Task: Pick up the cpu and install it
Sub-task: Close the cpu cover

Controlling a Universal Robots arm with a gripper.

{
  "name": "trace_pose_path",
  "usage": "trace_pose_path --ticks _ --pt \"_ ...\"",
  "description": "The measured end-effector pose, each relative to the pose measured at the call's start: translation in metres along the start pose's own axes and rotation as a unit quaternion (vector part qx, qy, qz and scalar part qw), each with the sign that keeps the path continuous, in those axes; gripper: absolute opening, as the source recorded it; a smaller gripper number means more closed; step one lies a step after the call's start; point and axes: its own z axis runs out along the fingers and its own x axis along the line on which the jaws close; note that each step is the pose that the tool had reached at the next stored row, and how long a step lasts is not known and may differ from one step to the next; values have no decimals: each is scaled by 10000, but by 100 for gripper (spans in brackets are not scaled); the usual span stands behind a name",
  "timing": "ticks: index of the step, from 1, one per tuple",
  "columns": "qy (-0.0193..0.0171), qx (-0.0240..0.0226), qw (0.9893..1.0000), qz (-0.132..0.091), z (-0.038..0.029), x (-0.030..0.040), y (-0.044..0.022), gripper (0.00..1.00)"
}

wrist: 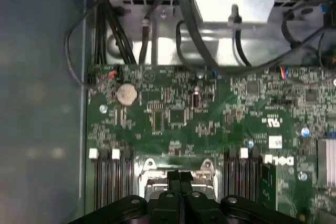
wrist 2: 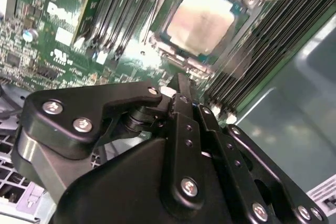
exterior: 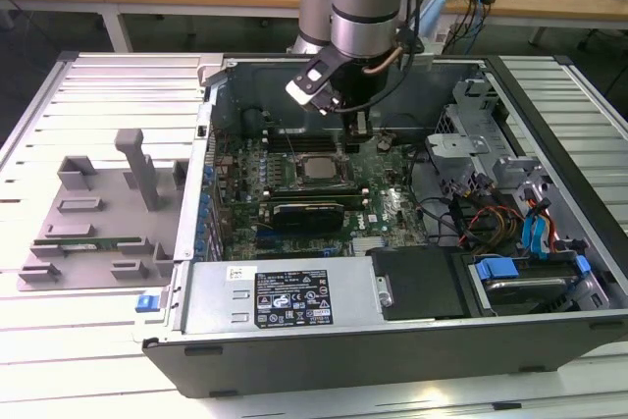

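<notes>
Open computer case lying on its side, seen from the exterior view, with the arm reaching down into it. I see the cpu lying flat inside the black socket frame on the motherboard. Its silvery top faces up and nothing is touching it.

The gripper hangs over the board just beyond the socket, toward the exterior view's right of the cpu and apart from it. In the first wrist view the two black fingers are pressed together with nothing between them, so the gripper holds nothing.

In the second wrist view the cpu sits in its socket, with rows of dark memory slots on either side. The closed tips of the gripper point toward it from nearby without contact.

The first wrist view also shows a round coin cell on the board. A power supply lies along the near wall of the case. A grey tray rests on the table to the exterior view's left, right beside the case.
</notes>
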Motion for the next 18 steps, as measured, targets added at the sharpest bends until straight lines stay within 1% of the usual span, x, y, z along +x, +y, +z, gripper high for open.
trace_pose_path --ticks 2,3,4,5,7,10,12,13,14,16,18 --pt "7 -18 10000 0 -5 1 -98 11" --pt "10 -23 10000 0 -6 1 -122 11" --pt "14 -31 10000 0 -9 1 -166 11" --pt "16 -41 10000 0 -12 2 -226 11" --pt "15 -41 10000 5 -5 1 -241 11" --pt "5 -41 10000 27 32 2 -252 11" --pt "3 -42 10000 36 42 2 -280 11" --pt "3 -42 10000 44 46 2 -317 11" --pt "3 -42 10000 48 47 3 -329 11" --pt "-8 -42 10000 52 53 0 -332 11" --pt "-11 -42 10000 33 53 0 -332 11"
